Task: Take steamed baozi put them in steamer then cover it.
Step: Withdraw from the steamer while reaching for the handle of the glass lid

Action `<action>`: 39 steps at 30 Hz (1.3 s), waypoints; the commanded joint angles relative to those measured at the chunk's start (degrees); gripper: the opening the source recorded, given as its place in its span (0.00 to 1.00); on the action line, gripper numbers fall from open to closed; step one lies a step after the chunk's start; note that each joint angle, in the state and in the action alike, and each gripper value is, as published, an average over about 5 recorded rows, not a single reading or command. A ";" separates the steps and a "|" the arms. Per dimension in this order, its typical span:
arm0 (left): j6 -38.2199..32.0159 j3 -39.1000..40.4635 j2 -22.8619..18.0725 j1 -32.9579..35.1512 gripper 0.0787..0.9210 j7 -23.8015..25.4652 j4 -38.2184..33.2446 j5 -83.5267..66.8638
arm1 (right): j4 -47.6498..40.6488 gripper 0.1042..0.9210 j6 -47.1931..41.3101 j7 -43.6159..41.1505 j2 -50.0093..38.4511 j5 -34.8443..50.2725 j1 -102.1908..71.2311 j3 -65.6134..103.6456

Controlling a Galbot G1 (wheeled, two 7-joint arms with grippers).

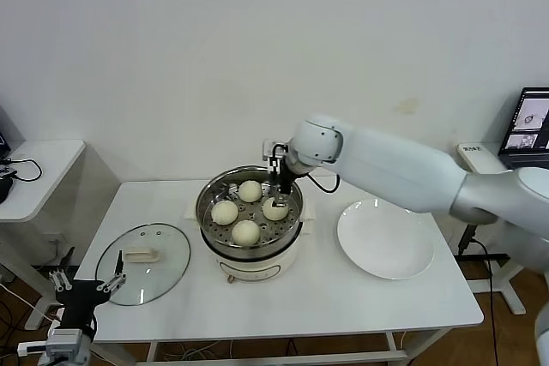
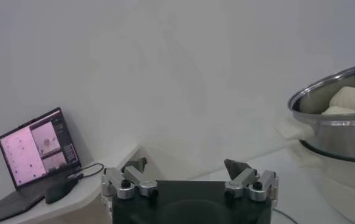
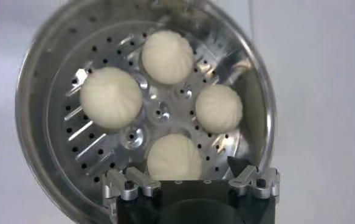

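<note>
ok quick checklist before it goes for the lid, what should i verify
1. All four baozi in the steamer: ok, four sit on the perforated tray.
2. Right end effector released: ok, open and empty above the bun nearest it.
3. Plate emptied: ok, nothing on it.
4. Lid reachable: ok, lying flat on the table to the robot's left of the steamer, handle up.
5. Left end effector ready: ok, open, raised at the table's front left corner by the lid.
6. Right arm clear of the pot: not ok, it hangs over the steamer.
</note>
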 commanded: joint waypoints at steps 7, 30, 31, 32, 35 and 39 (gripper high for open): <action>-1.80 0.57 -0.47 -0.16 0.88 -0.01 0.62 -0.54 | 17.00 0.88 21.58 41.12 -14.19 4.39 -33.80 30.64; -6.94 2.79 0.38 -1.61 0.88 -0.09 7.75 21.70 | 28.49 0.88 53.71 31.73 12.38 -13.57 -102.50 97.83; -7.01 2.72 1.28 -1.68 0.88 0.52 8.52 24.84 | 28.96 0.88 53.81 31.90 13.46 -13.49 -103.78 98.93; -7.05 2.65 2.26 -1.83 0.88 1.13 9.36 28.21 | 29.42 0.88 53.96 32.25 14.51 -13.35 -104.93 99.92; -7.07 2.53 5.31 -2.67 0.88 1.73 12.32 37.58 | 30.49 0.88 54.46 33.82 17.14 -12.94 -107.76 102.40; -9.37 3.15 9.02 -3.83 0.88 -0.10 17.77 51.18 | 31.08 0.88 54.48 34.62 18.71 -13.38 -110.25 104.85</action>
